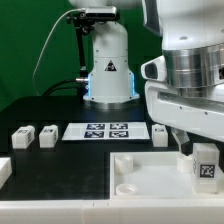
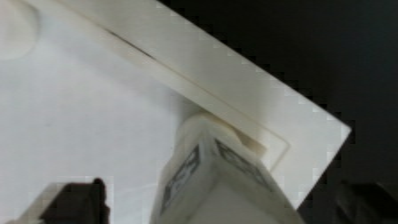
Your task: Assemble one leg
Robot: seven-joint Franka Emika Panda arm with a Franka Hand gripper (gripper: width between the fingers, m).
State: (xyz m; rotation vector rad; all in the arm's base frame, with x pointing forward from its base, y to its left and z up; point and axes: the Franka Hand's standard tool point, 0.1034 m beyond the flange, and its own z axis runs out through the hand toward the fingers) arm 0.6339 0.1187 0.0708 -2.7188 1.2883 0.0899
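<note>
My gripper (image 1: 203,157) is open around a leg (image 1: 206,168), a small white block with a black-and-white tag. The leg stands upright in the right end of the large white tray (image 1: 140,180). In the wrist view the leg (image 2: 222,178) stands between my dark fingers (image 2: 75,203), right at a corner recess of the tray (image 2: 107,110). The leg touches the tray. Three more legs lie on the black table: two at the exterior view's left (image 1: 22,138) (image 1: 47,135) and one (image 1: 160,132) beside the marker board.
The marker board (image 1: 104,130) lies flat behind the tray. A white robot base (image 1: 108,65) with a blue glow stands at the back. A white piece (image 1: 4,170) shows at the exterior view's left edge.
</note>
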